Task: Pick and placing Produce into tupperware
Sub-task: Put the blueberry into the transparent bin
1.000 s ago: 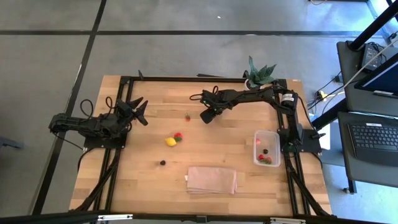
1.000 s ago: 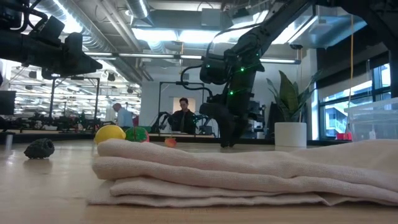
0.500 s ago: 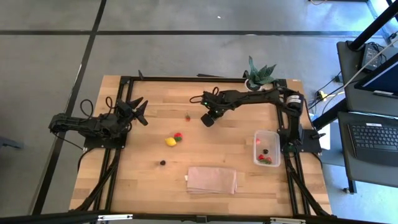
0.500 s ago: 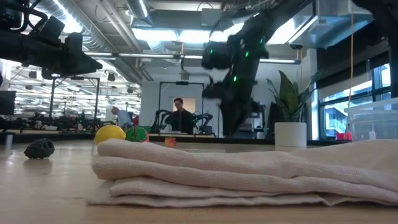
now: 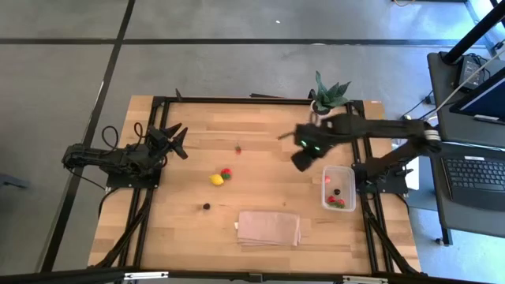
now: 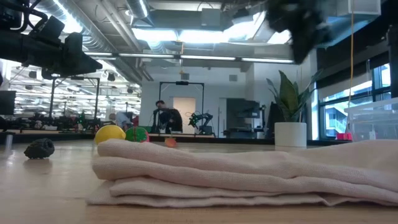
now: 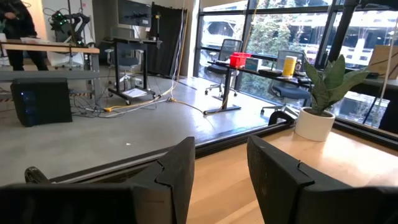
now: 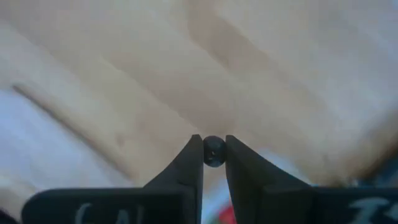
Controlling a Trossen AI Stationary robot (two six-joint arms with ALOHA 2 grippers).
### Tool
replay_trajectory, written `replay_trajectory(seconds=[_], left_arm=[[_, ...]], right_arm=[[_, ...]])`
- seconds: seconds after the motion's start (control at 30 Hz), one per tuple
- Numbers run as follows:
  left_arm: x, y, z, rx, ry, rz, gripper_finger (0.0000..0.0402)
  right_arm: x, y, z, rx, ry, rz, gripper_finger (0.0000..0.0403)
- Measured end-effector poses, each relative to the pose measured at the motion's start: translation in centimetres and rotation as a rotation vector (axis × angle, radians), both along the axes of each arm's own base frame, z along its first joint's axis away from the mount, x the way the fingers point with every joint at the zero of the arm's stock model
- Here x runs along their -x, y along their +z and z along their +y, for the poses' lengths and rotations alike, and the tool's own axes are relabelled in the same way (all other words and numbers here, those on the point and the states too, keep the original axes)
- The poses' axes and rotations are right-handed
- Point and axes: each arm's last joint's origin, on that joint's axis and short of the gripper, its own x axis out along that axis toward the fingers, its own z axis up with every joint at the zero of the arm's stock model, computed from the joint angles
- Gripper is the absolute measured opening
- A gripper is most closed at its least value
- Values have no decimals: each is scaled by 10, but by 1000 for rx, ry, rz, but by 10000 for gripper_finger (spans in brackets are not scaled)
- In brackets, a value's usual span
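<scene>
My right gripper (image 5: 302, 160) hovers above the table just left of the clear tupperware (image 5: 348, 175) and is shut on a small dark berry (image 8: 213, 152). The tupperware holds red pieces (image 5: 336, 202) and a dark berry (image 5: 334, 192). On the wood lie a yellow piece (image 5: 216, 180), a red-and-green piece (image 5: 226, 173), a dark berry (image 5: 207, 207) and a tiny red piece (image 5: 238, 148). My left gripper (image 5: 177, 140) waits open at the table's left side. My right gripper pinches the dark berry (image 8: 213, 152) between its two fingertips (image 8: 194, 152), only at their free ends. The berry is lifted clear of the table.
A folded tan cloth (image 5: 269, 229) lies near the table's near edge and fills the foreground of the low view (image 6: 249, 174). A spiky green plant in a white pot (image 5: 330, 95) stands at the far edge. A black frame (image 5: 237, 101) runs around the table.
My right gripper has risen from the table near the tiny red piece and swung toward the table's right and near side, ending beside the tupperware. In the low view it has left the middle and shows blurred at the top right.
</scene>
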Motion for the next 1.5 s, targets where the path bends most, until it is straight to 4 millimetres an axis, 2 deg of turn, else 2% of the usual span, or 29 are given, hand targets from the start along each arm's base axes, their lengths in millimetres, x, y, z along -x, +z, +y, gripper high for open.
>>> replay_trajectory(seconds=[0.17, 0.27, 0.37, 0.5, 0.7, 0.87, 1.0, 1.2, 1.5], left_arm=[[0, 0, 0, 0, 0, -1, 140], [0, 0, 0, 0, 1, -1, 140], [0, 0, 0, 1, 1, -1, 140], [0, 0, 0, 1, 0, -1, 140], [0, 0, 0, 1, 0, -2, 140], [0, 0, 0, 1, 0, -2, 140], [0, 0, 0, 1, 0, -2, 140], [0, 0, 0, 1, 0, -2, 140], [0, 0, 0, 2, 0, -2, 140]], right_arm=[[40, 17, 31, 7, -126, 75, 52], [54, 21, 46, 18, -174, 119, 52], [60, 17, 57, 16, -200, 123, 53], [64, -5, 67, 33, -212, 179, 53], [72, -58, 80, -18, -199, 272, 53], [75, -100, 82, -53, -186, 264, 54], [81, -124, 80, -72, -185, 274, 54], [88, -136, 78, -65, -187, 307, 62], [84, -130, 80, -99, -181, 297, 127]])
